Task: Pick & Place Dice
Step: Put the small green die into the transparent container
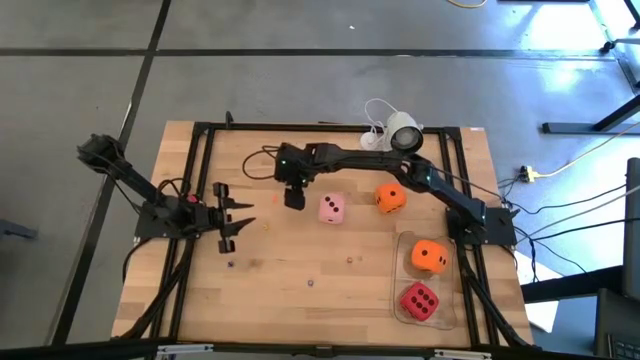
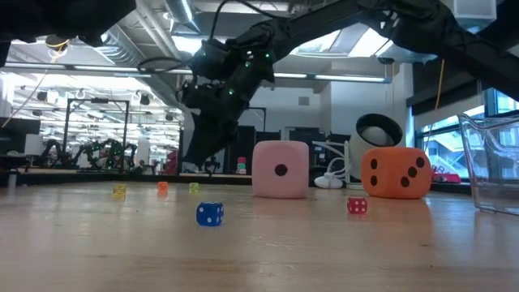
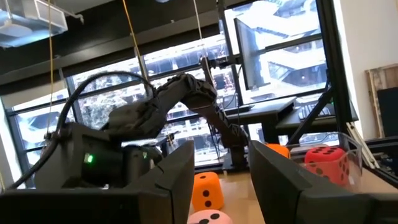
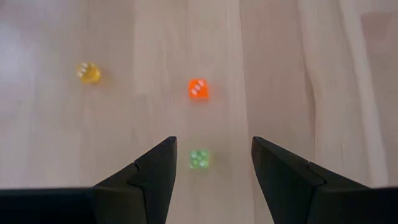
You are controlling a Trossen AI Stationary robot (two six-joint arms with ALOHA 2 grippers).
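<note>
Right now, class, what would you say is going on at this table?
A two-armed robot is sorting big foam dice into a clear bin at the table's right side. An orange die and the red die already sit in it. The pink die and the other orange die wait on the table. The right gripper hangs open and empty over tiny dice, left of the pink die. The left gripper waits open at the left.

- Two dark, jointed arms with black cables trailing behind the jaws.
- Green lights glow on the right arm (image 2: 235, 69), above its jaws.
- Jaws: flat, dark, wedge-shaped.
</note>
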